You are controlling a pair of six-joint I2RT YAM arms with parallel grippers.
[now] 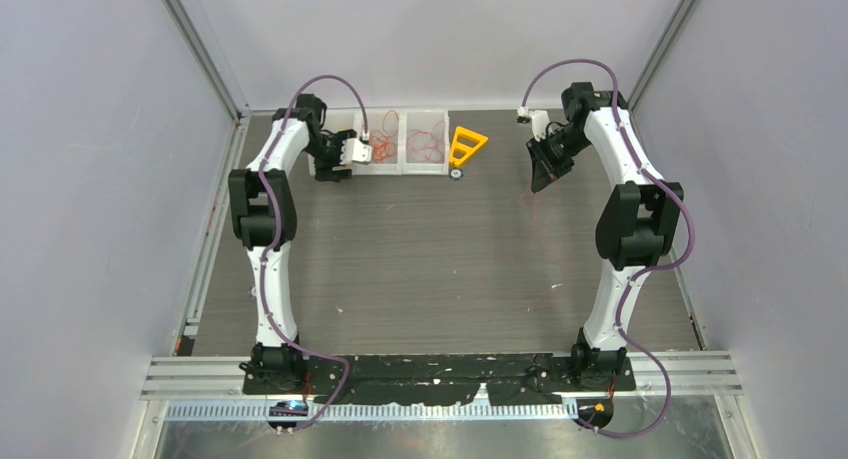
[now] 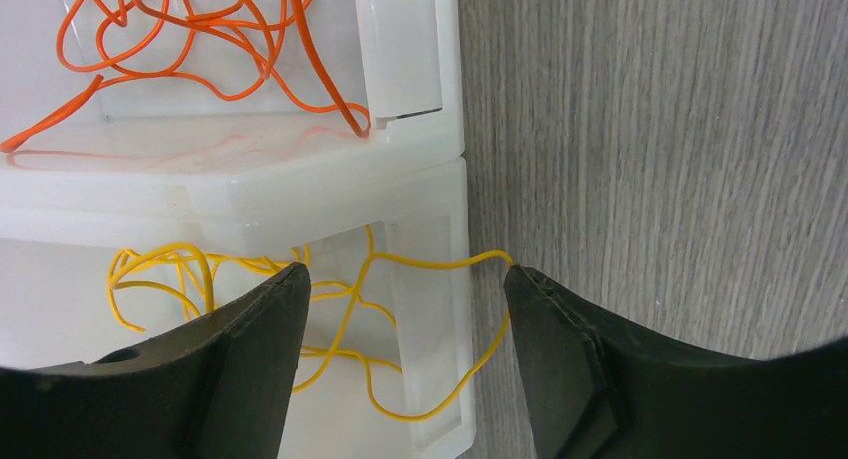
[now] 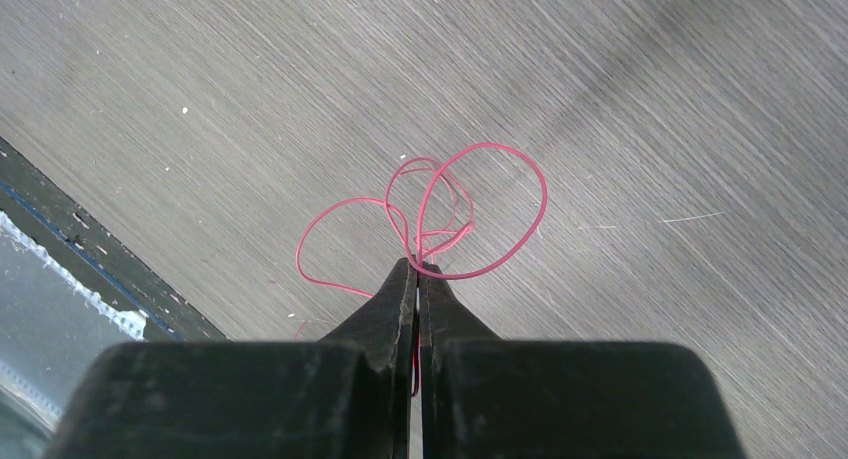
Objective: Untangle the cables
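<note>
My left gripper is open and empty, hovering at the corner of a white bin that holds a curly yellow cable. One loop of that cable hangs over the bin wall onto the table and touches the left gripper's right fingertip. The adjoining bin holds an orange cable. My right gripper is shut on a thin red cable and holds its loops above the wooden table. In the top view the left gripper is at the bins and the right gripper is at the far right.
The white bins stand in a row at the table's far edge, with an orange-yellow plastic triangle beside them. Grey walls and metal rails enclose the table. A black strip runs along the near edge.
</note>
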